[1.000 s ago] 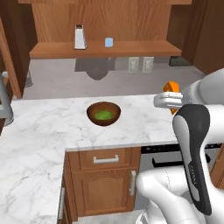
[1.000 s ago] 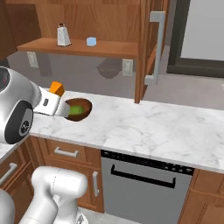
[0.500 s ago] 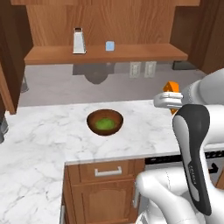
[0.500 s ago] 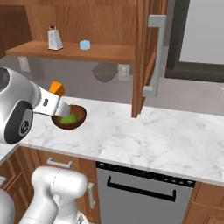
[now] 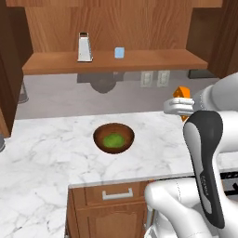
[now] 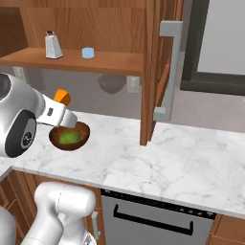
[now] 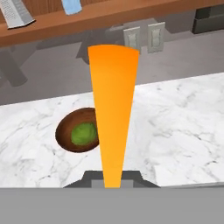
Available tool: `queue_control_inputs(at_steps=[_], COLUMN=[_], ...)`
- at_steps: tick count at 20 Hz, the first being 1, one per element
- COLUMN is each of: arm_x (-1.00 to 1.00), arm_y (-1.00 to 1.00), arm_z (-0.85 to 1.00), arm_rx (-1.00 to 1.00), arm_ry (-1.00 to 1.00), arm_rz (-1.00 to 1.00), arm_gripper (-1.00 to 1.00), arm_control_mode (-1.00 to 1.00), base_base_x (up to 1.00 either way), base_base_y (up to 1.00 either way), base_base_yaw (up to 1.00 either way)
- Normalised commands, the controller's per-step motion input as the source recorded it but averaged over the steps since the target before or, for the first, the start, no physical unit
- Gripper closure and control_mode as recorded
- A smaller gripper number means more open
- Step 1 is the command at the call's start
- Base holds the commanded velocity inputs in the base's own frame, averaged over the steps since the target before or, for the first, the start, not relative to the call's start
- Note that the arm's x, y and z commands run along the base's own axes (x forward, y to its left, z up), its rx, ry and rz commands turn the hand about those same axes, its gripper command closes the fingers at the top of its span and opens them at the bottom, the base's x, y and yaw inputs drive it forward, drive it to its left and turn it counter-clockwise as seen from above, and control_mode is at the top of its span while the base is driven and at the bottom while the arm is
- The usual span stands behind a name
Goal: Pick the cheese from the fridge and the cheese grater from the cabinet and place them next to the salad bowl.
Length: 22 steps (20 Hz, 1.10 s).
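My gripper is shut on the orange cheese and holds it up over the white marble counter, to the right of the salad bowl. In the right base view the cheese sits at the end of my arm, above the salad bowl. The hand view has the cheese as a long orange wedge in front of the bowl. The silver cheese grater stands on the shelf of the wooden cabinet. The fridge is out of view.
A small light-blue cup stands on the shelf right of the grater. An open wooden cabinet door juts out over the counter at the right. Wall sockets sit below the shelf. A drawer unit is under the counter.
The whole scene has shifted and grown in both base views, so the base has driven closer to the counter. The cheese stays held in the shut gripper.
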Motion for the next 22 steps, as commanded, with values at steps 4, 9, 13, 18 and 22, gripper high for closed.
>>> queue_control_inputs(at_steps=[4, 9, 13, 18, 22], arm_x=[0.0, 0.0, 0.0, 0.0, 0.0], arm_y=[0.0, 0.0, 0.0, 0.0, 0.0], arm_z=[0.0, 0.0, 0.0, 0.0, 0.0], arm_rx=[0.0, 0.0, 0.0, 0.0, 0.0], arm_ry=[0.0, 0.0, 0.0, 0.0, 0.0], arm_rz=[0.0, 0.0, 0.0, 0.0, 0.0], arm_gripper=[1.0, 1.0, 1.0, 1.0, 1.0], arm_control_mode=[1.0, 1.0, 1.0, 1.0, 1.0], base_base_x=[0.32, 0.18, 0.2, 0.44, 0.3], base_base_y=[0.1, 0.01, 0.05, 0.1, 0.08], base_base_yaw=[0.0, 0.0, -0.01, -0.01, 0.0])
